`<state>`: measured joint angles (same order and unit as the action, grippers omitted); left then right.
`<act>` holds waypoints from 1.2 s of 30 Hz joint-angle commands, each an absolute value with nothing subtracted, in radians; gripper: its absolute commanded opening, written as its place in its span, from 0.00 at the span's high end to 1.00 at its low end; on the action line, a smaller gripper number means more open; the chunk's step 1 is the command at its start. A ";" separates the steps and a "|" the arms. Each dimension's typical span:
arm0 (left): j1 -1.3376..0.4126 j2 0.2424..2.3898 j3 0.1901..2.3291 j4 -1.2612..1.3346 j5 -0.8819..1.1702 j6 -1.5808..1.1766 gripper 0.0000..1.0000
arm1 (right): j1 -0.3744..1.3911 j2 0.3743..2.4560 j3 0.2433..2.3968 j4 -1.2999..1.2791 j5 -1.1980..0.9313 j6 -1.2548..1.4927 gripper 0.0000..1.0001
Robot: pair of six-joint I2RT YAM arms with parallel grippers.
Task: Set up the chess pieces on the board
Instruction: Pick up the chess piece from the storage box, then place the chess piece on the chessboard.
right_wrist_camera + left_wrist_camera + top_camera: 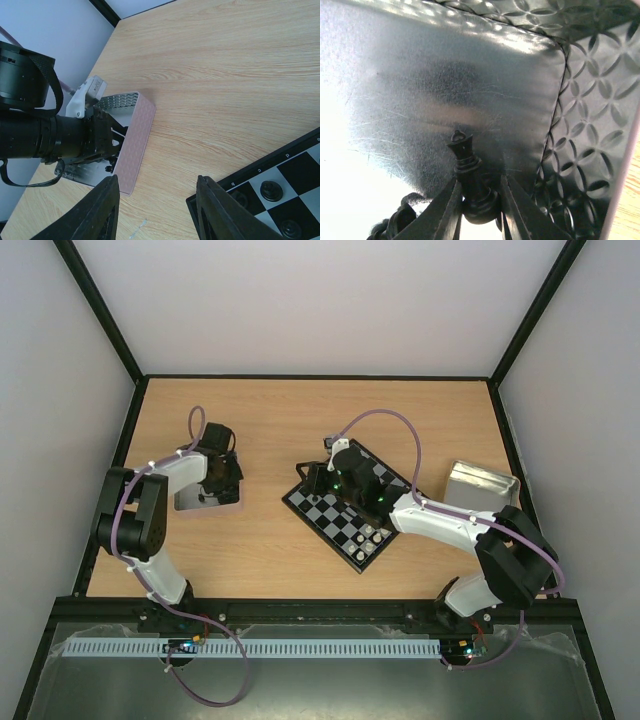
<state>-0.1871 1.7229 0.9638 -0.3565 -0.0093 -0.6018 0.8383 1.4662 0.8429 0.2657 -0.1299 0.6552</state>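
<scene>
My left gripper [479, 210] is inside the shiny metal tray [445, 75] at the table's left, shut on a black chess piece [470, 175] with a ringed crown, gripping it near its base. In the top view this gripper [222, 478] sits over that tray [200, 502]. My right gripper [157, 187] is open and empty, hovering over the wood beside the board's far-left corner [240, 182]. The board [340, 520] lies tilted at mid-table, partly hidden under the right arm. Black pieces [271, 190] stand on its nearest squares; white pieces [372, 538] stand near its front corner.
Another dark piece [400, 220] lies at the tray floor beside my left fingers. A second metal tray [482, 485] stands at the right. The left tray's patterned wall [137, 135] faces the right gripper. Black frame rails edge the table.
</scene>
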 commanded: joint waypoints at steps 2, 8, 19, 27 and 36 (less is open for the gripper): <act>-0.192 1.741 0.964 -0.405 -0.038 -0.597 0.82 | 0.845 1.458 0.862 0.248 -0.098 0.657 0.58; -0.198 1.662 0.944 -0.383 -0.062 -0.600 0.89 | 0.845 1.438 0.861 0.246 -0.096 0.661 0.58; -0.236 1.388 0.904 -0.350 0.040 -0.541 0.89 | 0.832 1.381 0.941 0.147 -0.136 0.641 0.49; -0.358 1.230 0.850 -0.151 0.379 -0.453 0.89 | 0.654 1.322 0.963 0.107 -0.526 0.676 0.42; -0.505 1.190 0.835 0.101 0.733 -0.348 0.89 | 0.594 1.210 0.965 0.005 -0.740 0.625 0.32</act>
<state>-0.4675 1.2110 0.8383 -0.0547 0.5243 -0.4248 0.5991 1.2812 0.9398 0.0643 -0.5987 0.6540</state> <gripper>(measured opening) 0.183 0.663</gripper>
